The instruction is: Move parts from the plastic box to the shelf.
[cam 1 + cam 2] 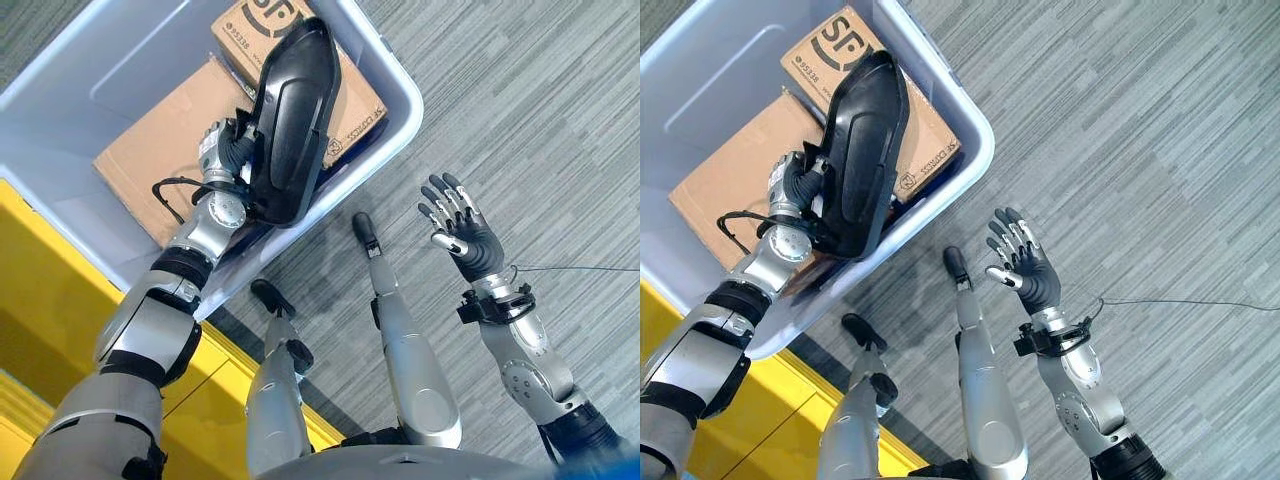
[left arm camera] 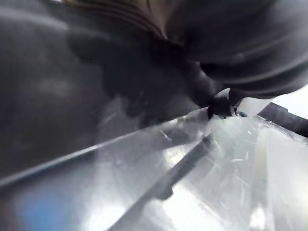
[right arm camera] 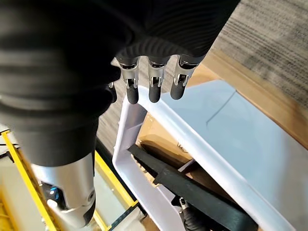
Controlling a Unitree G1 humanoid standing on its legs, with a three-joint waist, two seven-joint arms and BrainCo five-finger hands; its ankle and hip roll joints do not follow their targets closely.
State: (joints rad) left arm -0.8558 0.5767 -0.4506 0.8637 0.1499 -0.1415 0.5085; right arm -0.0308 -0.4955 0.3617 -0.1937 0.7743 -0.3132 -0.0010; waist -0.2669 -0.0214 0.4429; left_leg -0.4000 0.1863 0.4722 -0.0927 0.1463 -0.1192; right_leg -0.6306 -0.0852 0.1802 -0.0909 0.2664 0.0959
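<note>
A pale blue-grey plastic box [image 1: 395, 85] stands on grey striped carpet [image 1: 540, 110], with a yellow frame [image 1: 60, 290] running beside its near wall. Inside lie two brown cardboard cartons: one larger and flat [image 1: 165, 140], and a second [image 1: 825, 50] toward the far corner, lying beside it. A long black moulded plastic part [image 1: 295, 120] is held broad face up over both cartons, its lower end at the box's near rim. The left hand [image 1: 232, 150] is pressed against the part's left side from within the box; its fingers are closed around the part's edge and grip it. The right hand [image 1: 1025, 262] is raised over the carpet, well clear of the box, with fingers spread and straight, holding nothing. In the right wrist view its fingers [image 3: 154, 86] point toward the box's rim.
</note>
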